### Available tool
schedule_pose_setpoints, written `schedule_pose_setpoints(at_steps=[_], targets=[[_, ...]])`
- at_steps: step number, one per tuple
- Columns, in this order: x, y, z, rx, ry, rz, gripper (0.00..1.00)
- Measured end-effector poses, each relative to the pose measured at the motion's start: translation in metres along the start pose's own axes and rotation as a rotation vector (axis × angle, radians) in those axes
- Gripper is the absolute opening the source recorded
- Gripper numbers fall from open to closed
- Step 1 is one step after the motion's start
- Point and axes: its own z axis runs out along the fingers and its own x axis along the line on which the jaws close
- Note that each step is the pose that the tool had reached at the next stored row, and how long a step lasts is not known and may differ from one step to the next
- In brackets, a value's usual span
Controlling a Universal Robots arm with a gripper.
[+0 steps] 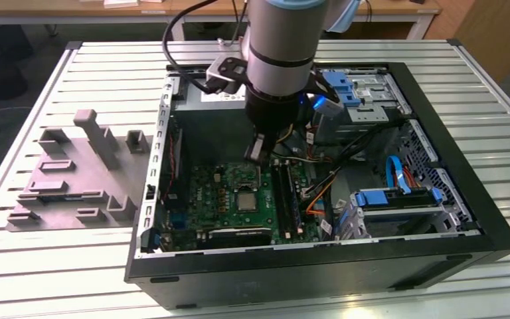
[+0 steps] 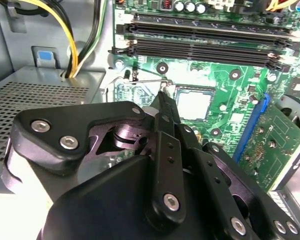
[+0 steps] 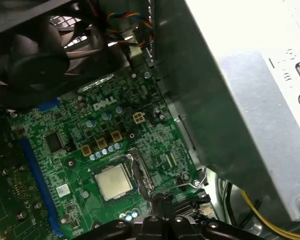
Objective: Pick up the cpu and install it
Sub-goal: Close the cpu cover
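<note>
One open computer case (image 1: 467, 219) lies on its side on the slatted counter (image 1: 51, 266), and the arm reaches down into it from the top centre of the exterior view. The end effector (image 1: 257, 149) hangs above the green motherboard (image 1: 228, 206), its fingers (image 2: 166, 112) drawn together to a narrow tip with nothing between them, as both wrist views show (image 3: 161, 199). The cpu (image 1: 245, 201) already sits in its socket on the board, just below the end effector in the exterior view; in the first wrist view its pale silver top (image 3: 112, 181) lies near the fingertips, slightly apart from them, and in the second wrist view it (image 2: 193, 104) lies just beyond them. A grey power-supply box (image 3: 270, 100) stands beside the board. At the exterior view's left, a grey moulded fixture (image 1: 74, 179) rests on the counter outside the case.
</note>
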Motion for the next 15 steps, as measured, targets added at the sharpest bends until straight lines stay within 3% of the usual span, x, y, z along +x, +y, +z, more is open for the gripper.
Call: schedule_pose_setpoints(at_steps=[15], targets=[[0.0233, -0.0062, 0.0003, -0.0023, -0.0061, -0.008, 0.11]])
